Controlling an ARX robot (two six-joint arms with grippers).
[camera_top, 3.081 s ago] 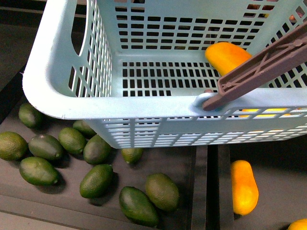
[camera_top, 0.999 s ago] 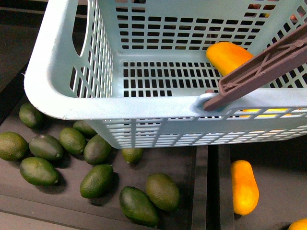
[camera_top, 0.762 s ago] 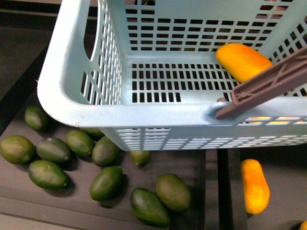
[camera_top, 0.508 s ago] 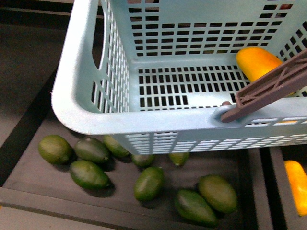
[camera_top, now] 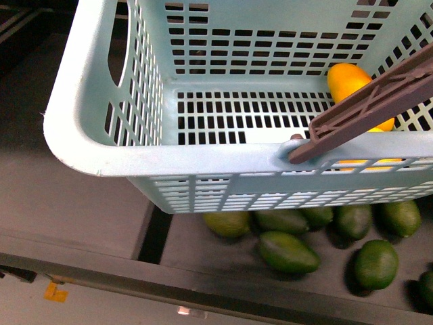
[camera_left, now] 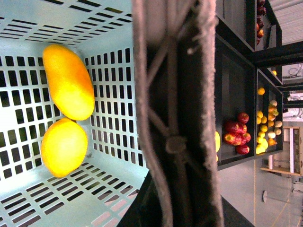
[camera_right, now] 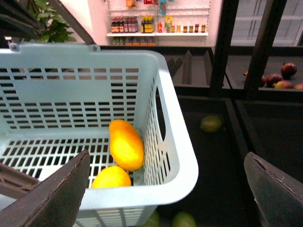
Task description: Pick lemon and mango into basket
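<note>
The pale blue-green basket (camera_top: 74, 101) hangs in the air and fills most of the front view. Its brown handle (camera_top: 365, 108) crosses the right side. My left gripper (camera_left: 175, 198) is shut on that handle (camera_left: 175, 94), which hides the jaws. Inside the basket the long mango (camera_left: 68, 80) and the plumper lemon (camera_left: 64, 146) lie side by side, touching. The right wrist view shows the same mango (camera_right: 125, 144) and lemon (camera_right: 111, 178) in a corner of the basket (camera_right: 180, 156). My right gripper (camera_right: 165, 198) is open above that corner's rim, holding nothing.
Several dark green fruits (camera_top: 287, 250) lie in a black tray below the basket's right half. A grey shelf surface (camera_top: 74, 217) is at lower left. Red apples (camera_left: 236, 137) sit in a side bin. Dark shelf posts (camera_right: 265, 42) stand past the basket.
The scene below has slid to the right under the held basket. The green fruits now lie at the right, and the loose yellow fruit on the tray has left the view.
</note>
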